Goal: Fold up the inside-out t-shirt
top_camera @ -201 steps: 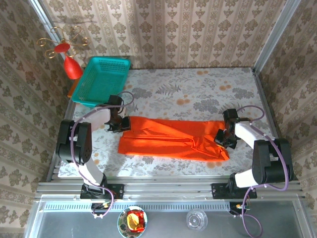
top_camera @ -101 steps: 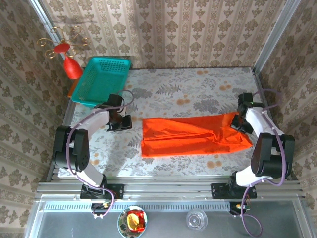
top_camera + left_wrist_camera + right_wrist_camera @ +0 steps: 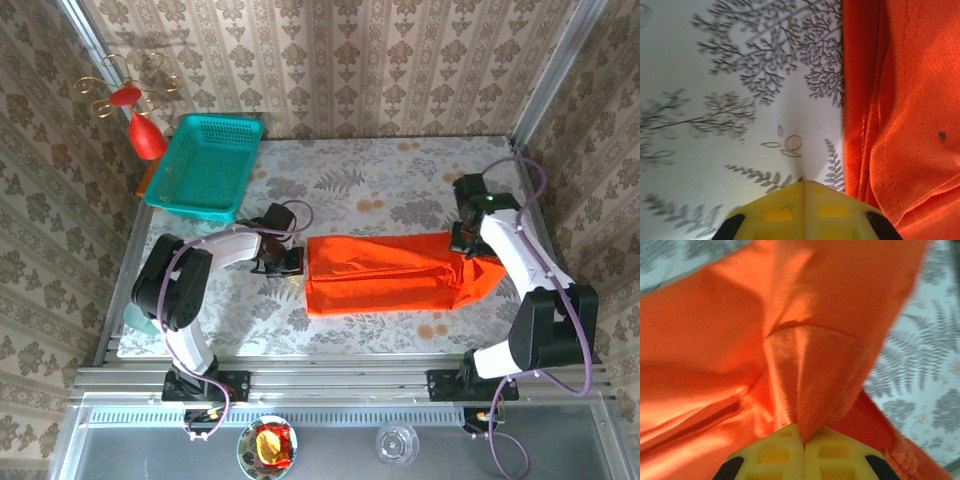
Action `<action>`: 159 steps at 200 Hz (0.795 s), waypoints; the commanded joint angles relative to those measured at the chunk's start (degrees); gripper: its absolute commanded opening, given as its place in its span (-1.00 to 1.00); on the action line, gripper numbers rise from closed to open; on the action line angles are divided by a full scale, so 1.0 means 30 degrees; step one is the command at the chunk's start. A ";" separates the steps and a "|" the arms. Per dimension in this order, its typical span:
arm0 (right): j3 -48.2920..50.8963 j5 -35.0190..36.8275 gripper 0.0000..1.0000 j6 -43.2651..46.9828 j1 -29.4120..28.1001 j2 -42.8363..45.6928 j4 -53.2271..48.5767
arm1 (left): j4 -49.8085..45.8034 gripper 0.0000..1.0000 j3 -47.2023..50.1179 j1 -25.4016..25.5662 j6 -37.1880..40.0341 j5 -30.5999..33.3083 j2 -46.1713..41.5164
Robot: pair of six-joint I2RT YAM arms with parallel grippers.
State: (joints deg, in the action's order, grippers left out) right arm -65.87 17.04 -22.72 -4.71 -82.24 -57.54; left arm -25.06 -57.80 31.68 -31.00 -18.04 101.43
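Two robot arms reach onto a worktop [image 3: 370, 175] covered with a grey leaf-and-flower print, seen from above. Across the middle of the frame lies the inside-out t-shirt [image 3: 385, 275], bright orange-red and bunched into a long band that runs left to right. Its right end is gathered up toward the right claw [image 3: 467, 243], which sits at the band's upper right corner, right of centre in the frame.

In the right wrist view, the right claw [image 3: 803, 437] appears at the bottom centre. Its two yellow fingers are pressed together on a ridge of the t-shirt [image 3: 830, 305]. The fabric rises from between them in a tented fold with a seam across it. A strip of printed worktop [image 3: 935, 390] shows along the right edge.

In the overhead view, the left claw [image 3: 281, 262] sits left of centre, low over the worktop and just beside the t-shirt's left edge. In the left wrist view, the left claw [image 3: 804, 184] is at the bottom centre, its yellow fingers meeting with nothing between them. The t-shirt [image 3: 900, 110] takes up the right part of that frame, its edge running top to bottom close beside the fingertips. It is not clear whether they touch.

A teal basket [image 3: 190, 203] rests at the upper left, well apart from the t-shirt. Beyond it, a glossy red ornament [image 3: 147, 135] with gold wire curls stands against the patterned wallpaper. Along the bottom edge sit a small bowl [image 3: 267, 446] and a clear glass [image 3: 397, 442].
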 commanded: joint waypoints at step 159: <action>-0.6352 -0.6337 -1.00 -0.6045 -1.2922 -0.7134 0.1393 | 0.2905 -1.00 0.1926 0.0572 -0.1853 -0.1251 0.0470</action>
State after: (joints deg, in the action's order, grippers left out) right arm -81.78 1.34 -38.22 -42.17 -101.47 -55.44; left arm -19.88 -54.68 31.79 -35.59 -19.09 100.22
